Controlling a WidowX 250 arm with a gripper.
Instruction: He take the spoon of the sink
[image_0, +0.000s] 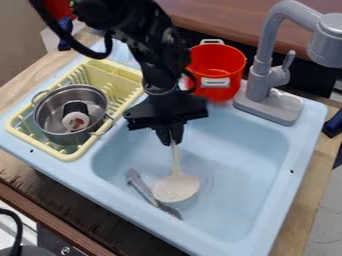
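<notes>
Light blue sink (257, 150) in wooden table (302, 220). Black gripper (172, 137) over sink, jaws pinched shut on handle of white spoon (175, 188), its round end low in sink. Grey tool (140, 185) beside spoon. Silver pot (67, 138) in yellow rack (69, 155). Red pot (234, 82) near grey tap (265, 47).

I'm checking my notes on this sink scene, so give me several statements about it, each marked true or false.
1. The pincer grips the handle of the cream spoon. True.
2. The metal pot stands in the sink basin. False: the metal pot sits in the yellow dish rack.
3. A grey utensil lies in the sink beside the spoon's bowl. True.
4. The red pot lies on its side. False: the red pot stands upright near the grey faucet.
5. The cream spoon's bowl is above the sink's rim. False: it is down in the basin.
</notes>
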